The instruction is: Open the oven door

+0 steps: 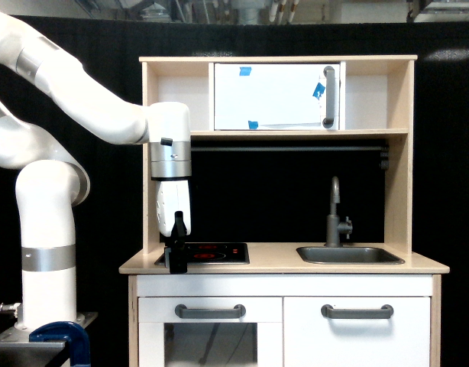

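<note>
The oven door (276, 96) sits shut in the upper shelf of the toy kitchen, its grey bar handle (328, 96) at the edge toward the exterior view's right. The gripper (176, 262) hangs far below, pointing down over the desk (280, 261) near the hob (208, 253); how wide it stands I cannot tell.

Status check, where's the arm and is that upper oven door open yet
Gripper low over the stovetop, jaw state unclear. Oven door shut, handle untouched. Nothing blocking the door.
</note>
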Robot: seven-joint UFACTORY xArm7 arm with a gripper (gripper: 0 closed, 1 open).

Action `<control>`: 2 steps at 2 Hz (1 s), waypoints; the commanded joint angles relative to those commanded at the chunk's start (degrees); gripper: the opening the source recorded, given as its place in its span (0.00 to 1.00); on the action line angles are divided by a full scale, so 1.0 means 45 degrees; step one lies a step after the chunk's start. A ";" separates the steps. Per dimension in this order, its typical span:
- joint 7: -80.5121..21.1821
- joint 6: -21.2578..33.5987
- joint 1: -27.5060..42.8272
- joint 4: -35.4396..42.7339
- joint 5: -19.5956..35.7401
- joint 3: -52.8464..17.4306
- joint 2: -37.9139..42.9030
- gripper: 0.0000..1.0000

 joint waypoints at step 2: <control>-1.0987 -0.0155 0.5425 0.5507 0.5454 -0.4400 0.5743 1.00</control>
